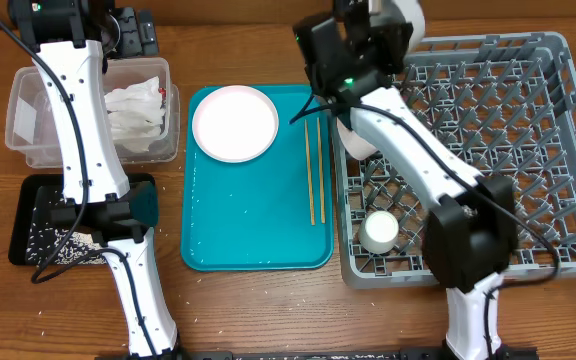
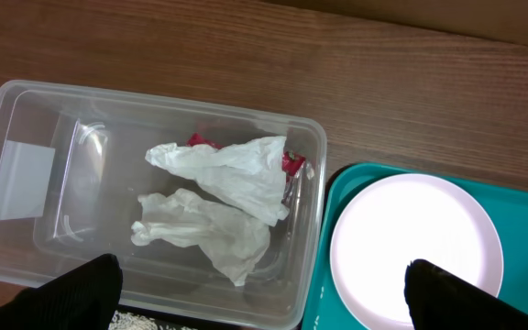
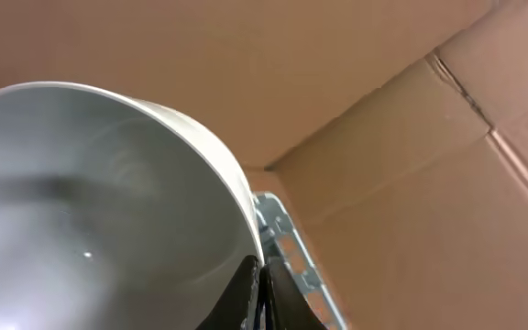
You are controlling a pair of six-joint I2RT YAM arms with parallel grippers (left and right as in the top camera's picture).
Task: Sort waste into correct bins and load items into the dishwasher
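Observation:
My right gripper (image 3: pixel 258 280) is shut on the rim of a white bowl (image 3: pixel 90 211), holding it tilted above the back left of the grey dishwasher rack (image 1: pixel 528 150). In the rack stand a small white cup (image 1: pixel 379 230) and another white dish (image 1: pixel 351 140), partly hidden by the arm. My left gripper (image 2: pixel 264 301) hangs open and empty above the clear tub (image 2: pixel 26 110), which holds crumpled napkins (image 2: pixel 223 188) and a red wrapper. A white plate (image 1: pixel 234 122) and two chopsticks (image 1: pixel 314 170) lie on the teal tray (image 1: pixel 258 230).
A black tray (image 1: pixel 28 235) with scattered rice grains sits in front of the clear tub, under the left arm. Brown cardboard stands behind the rack.

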